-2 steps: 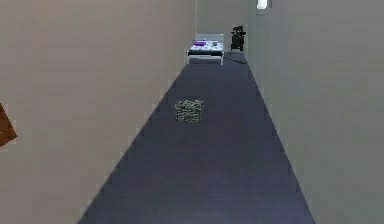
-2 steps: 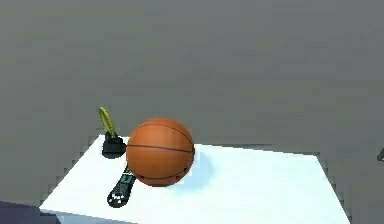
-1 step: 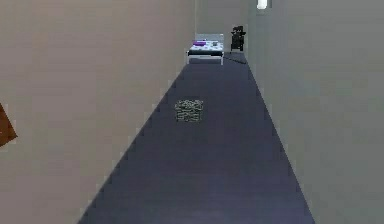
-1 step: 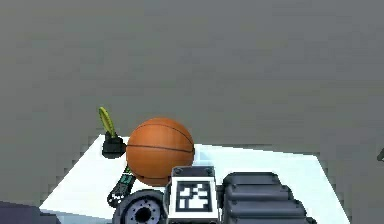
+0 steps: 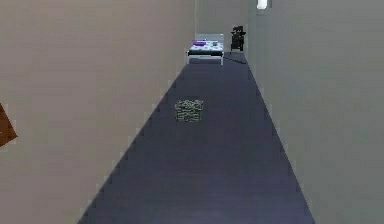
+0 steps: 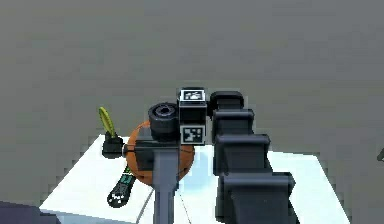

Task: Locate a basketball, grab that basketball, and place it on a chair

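Observation:
An orange round thing, by shape and colour the basketball [image 6: 143, 158], lies on a white tabletop [image 6: 80, 185] in the arm side view. The gripper [image 6: 111, 153] reaches in over it, its dark body [image 6: 161, 113] left of the two white marked squares [image 6: 192, 130]. Its thin fingers [image 6: 105, 124] spread to the ball's left. With the ball on the table right behind the gripper, I cannot tell whether it holds anything. At the corridor's far end in the forward view stands a dark chair-like shape [image 5: 237, 38].
The forward view looks down a narrow corridor with a dark floor [image 5: 210, 160] between beige walls. A small grey patterned object [image 5: 189, 110] lies on the floor midway. A bed [image 5: 206, 48] stands at the far end. A plain wall [image 6: 200, 40] rises behind the white table.

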Tool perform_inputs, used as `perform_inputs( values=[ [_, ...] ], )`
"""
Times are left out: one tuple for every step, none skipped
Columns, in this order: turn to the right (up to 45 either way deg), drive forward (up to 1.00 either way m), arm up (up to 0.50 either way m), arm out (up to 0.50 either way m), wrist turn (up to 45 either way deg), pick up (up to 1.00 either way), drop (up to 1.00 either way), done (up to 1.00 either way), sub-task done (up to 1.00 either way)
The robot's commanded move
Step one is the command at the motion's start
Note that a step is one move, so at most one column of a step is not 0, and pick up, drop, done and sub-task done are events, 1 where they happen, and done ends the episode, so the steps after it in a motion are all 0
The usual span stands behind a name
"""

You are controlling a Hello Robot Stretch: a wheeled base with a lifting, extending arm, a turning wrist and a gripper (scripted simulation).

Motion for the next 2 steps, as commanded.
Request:
perform_inputs(
  values=[
    [0.0,0.0,0.0,0.0,45.0,0.0,0.0,0.0,0.0],
    [0.0,0.0,0.0,0.0,45.0,0.0,0.0,0.0,0.0]
  ],
)
